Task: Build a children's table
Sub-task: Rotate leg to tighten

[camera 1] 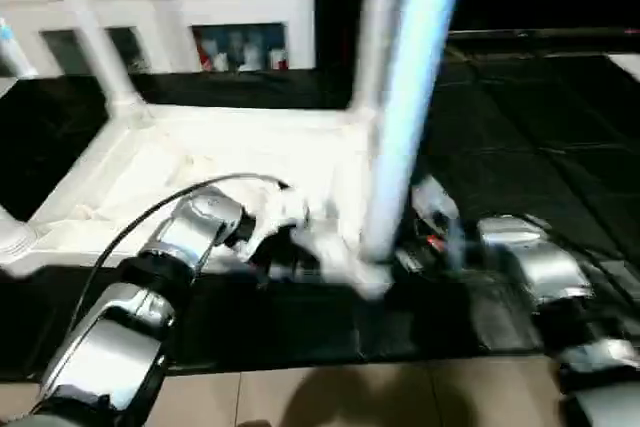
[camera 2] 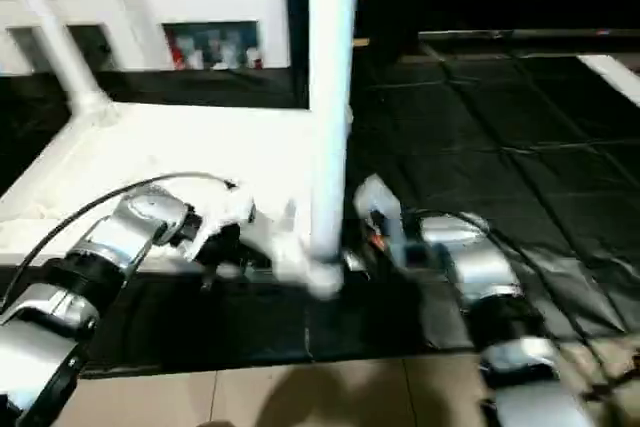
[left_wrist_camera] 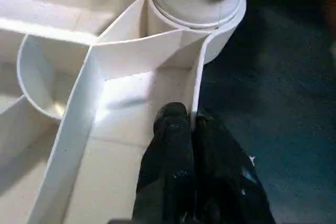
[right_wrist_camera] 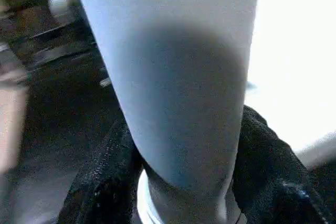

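A white cabinet (camera 1: 160, 17) with glass doors stands at the far left, behind the work. In front of it the table top (camera 1: 200, 172) lies upside down on a black floor mat (camera 1: 540, 137), ribbed underside facing up. One leg (camera 1: 90, 32) rises from the far left corner socket, leaning a little.

The left arm (camera 1: 120, 317) reaches in from the lower left over the near edge of the top. In the left wrist view the left gripper (left_wrist_camera: 191, 124) has its two black fingers (left_wrist_camera: 170, 129) pressed together on the thin outer rim (left_wrist_camera: 198, 85) of the top, one finger inside the rim and one outside, just beside the near right corner socket (left_wrist_camera: 210, 22).

A second leg (camera 1: 400, 97) stands upright in that near right corner socket, running up out of the head views. Its foot sits at the corner of the top, close to the mat's near edge.

The right arm (camera 1: 540, 267) comes in from the lower right. In the right wrist view the right gripper (right_wrist_camera: 184, 182) straddles the lower part of this leg, a black finger (right_wrist_camera: 268, 166) on each side, jaws held apart by the leg's width and closed against it
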Tool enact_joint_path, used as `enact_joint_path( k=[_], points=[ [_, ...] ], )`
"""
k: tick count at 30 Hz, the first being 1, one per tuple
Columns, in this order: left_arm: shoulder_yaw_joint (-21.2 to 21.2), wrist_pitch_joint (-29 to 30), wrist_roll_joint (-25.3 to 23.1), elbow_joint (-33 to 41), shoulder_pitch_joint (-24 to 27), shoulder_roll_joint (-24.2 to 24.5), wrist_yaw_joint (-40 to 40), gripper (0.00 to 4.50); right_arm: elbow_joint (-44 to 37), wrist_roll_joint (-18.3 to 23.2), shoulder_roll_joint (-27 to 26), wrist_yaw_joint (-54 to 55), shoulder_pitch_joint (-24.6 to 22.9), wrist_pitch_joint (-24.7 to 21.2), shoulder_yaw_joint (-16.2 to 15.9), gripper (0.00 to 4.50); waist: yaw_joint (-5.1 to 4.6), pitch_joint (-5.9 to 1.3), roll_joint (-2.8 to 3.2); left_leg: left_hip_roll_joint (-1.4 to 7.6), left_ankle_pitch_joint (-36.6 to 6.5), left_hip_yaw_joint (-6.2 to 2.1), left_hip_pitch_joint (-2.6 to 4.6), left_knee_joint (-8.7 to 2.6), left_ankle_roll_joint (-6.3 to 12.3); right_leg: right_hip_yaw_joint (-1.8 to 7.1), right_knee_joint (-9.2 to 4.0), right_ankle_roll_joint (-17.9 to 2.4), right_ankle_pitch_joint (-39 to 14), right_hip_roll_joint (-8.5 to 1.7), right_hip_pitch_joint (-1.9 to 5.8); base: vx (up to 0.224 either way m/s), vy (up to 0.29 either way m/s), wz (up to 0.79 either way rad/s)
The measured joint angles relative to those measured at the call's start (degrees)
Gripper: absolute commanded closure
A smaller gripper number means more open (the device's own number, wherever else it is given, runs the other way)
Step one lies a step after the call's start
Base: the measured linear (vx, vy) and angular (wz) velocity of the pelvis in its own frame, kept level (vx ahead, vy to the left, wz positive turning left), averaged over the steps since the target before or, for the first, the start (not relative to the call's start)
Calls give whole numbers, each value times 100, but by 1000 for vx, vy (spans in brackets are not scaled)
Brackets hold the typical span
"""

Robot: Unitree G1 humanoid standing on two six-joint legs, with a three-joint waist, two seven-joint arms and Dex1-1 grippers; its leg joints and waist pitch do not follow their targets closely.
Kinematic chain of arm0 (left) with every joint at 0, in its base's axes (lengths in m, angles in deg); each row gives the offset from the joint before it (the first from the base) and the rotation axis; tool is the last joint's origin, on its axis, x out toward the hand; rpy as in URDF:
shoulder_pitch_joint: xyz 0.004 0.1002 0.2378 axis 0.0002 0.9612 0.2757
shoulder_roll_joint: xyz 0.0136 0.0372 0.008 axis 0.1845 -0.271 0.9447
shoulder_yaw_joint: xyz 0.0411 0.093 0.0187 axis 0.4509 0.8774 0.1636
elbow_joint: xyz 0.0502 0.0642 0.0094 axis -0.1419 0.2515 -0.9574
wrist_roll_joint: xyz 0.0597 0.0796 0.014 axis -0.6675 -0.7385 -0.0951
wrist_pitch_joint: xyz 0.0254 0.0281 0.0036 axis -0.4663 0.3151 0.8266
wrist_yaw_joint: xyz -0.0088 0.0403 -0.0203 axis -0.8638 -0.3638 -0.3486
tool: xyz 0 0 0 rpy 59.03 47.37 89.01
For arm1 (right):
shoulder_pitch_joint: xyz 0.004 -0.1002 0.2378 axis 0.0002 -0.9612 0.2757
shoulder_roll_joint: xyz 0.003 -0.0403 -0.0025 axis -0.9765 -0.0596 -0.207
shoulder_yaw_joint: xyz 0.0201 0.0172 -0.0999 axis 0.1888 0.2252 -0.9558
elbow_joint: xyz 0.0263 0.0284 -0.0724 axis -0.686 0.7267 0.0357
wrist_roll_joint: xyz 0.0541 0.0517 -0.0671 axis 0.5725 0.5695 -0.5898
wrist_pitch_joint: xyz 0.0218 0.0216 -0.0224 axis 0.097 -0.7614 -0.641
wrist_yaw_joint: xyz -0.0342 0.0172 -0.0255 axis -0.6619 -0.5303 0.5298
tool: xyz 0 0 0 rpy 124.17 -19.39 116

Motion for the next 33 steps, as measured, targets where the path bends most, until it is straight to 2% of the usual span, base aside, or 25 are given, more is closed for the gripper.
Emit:
enact_joint_path(
  k=[3,5,8,11,12,14,16,18,22,26,27,33],
  points=[
    [-310,596,0,-260,-225,-414,-1115,450,529,-277,-481,1619,448,-117,299,247,-207,1,-1,-1,3,-1,-12,11,-4,-3,-13,0,2,0,1,0,0,0],
    [-428,781,11,-280,-269,-622,-1571,450,686,-363,-607,2276,611,-186,369,247,-316,2,-5,-2,1,-1,-12,7,-2,-6,-26,0,3,0,1,0,0,0],
    [-599,935,89,-283,-271,-788,-1945,450,811,-449,-825,2948,735,-193,490,248,-389,4,-7,-3,-5,-1,-13,-7,5,-6,-19,-2,9,1,-3,0,0,0],
    [-711,1019,130,-280,-272,-838,-2129,450,922,-548,-943,3283,834,-134,507,248,-375,1,-3,0,-2,-4,-9,-39,8,-13,-17,-6,12,6,-8,0,0,0],
    [-735,1047,135,-271,-276,-846,-2168,450,967,-576,-964,3335,853,-64,509,214,-368,2,-9,0,3,-4,-11,-45,17,-13,-17,-7,10,7,-12,0,0,0],
    [-746,1086,134,-248,-276,-850,-2199,450,1020,-623,-1003,3384,869,7,533,181,-367,1,-12,0,7,-3,-11,-47,23,-11,-19,-8,10,7,-13,0,0,0],
    [-745,1104,130,-234,-276,-850,-2232,450,1028,-642,-1050,3393,869,25,536,176,-374,2,-13,-1,7,1,-11,-42,23,-6,-19,-10,11,6,-14,0,0,0],
    [-745,1104,128,-234,-275,-846,-2236,450,1027,-659,-1053,3393,864,41,536,145,-381,3,-14,-1,4,2,-11,-40,19,-4,-19,-11,12,6,-13,0,0,0],
    [-644,974,76,-229,-273,-790,-2158,450,996,-661,-1057,3278,775,210,533,114,-380,3,-14,0,3,1,-11,-41,16,-6,-19,-10,11,6,-14,0,0,0],
    [-514,749,20,-192,-239,-655,-1945,450,883,-634,-901,2751,621,400,524,81,-355,4,-16,0,6,1,-19,-44,24,-6,-19,-12,12,6,-20,0,0,0],
    [-437,641,6,-187,-234,-604,-1812,450,769,-589,-790,2500,522,443,495,59,-331,4,-16,0,5,1,-22,-44,27,-6,-19,-19,15,6,-22,0,0,0],
    [-236,91,-41,-80,-98,-165,-1140,450,260,-322,-159,1186,28,458,294,18,-272,6,-15,2,3,0,-43,-37,35,-10,-18,-32,21,6,-35,0,0,0]
  ],
)
